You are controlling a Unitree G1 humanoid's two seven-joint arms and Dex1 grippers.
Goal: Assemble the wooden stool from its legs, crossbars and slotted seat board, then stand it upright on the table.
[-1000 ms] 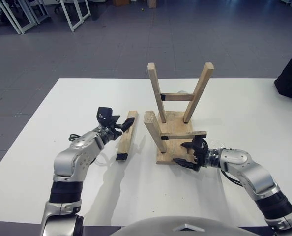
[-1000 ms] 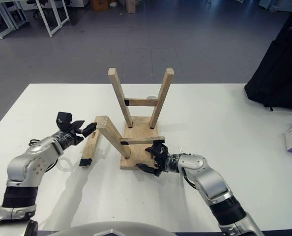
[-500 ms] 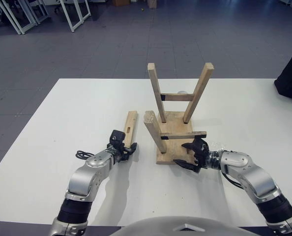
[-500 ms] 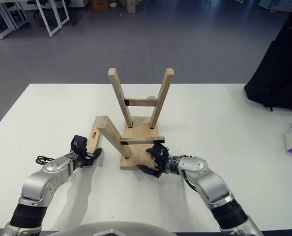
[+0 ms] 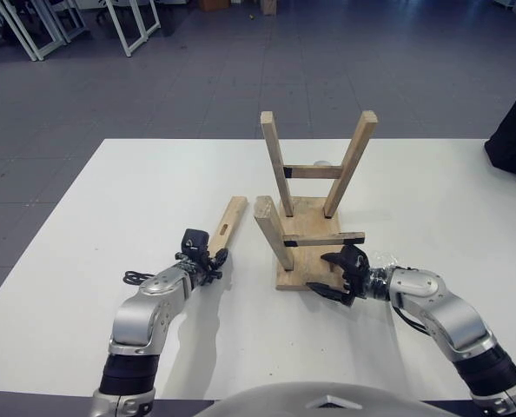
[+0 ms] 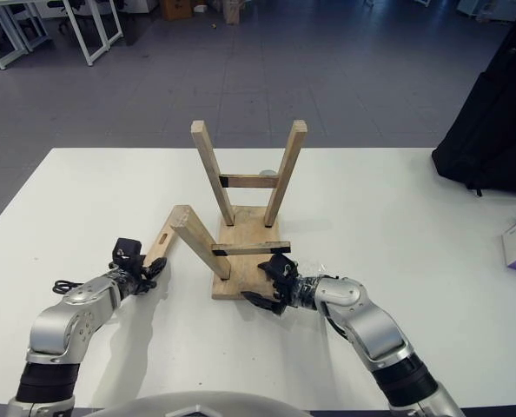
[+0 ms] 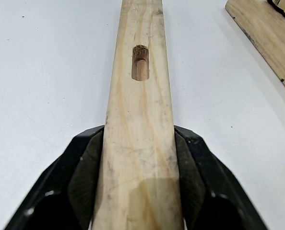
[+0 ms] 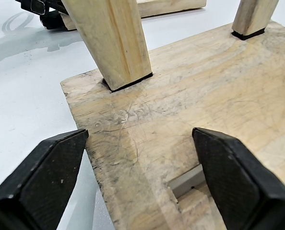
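Table [image 5: 136, 187], white, carries the half-built stool. Its seat board [image 5: 310, 217] lies flat near the middle. Three legs [image 5: 274, 165] stand up from the board. A crossbar [image 5: 314, 171] joins the two far legs, and a second crossbar [image 5: 326, 238] runs from the near left leg toward the near right corner, where a slot [image 8: 188, 181] is unfilled. The loose leg [image 5: 229, 221] lies flat just left of the board. The left gripper [image 5: 208, 263] pinches that leg's near end, one finger on each side. The right gripper [image 5: 334, 274] is spread wide, with the board's near right corner between its fingers [image 8: 41, 184].
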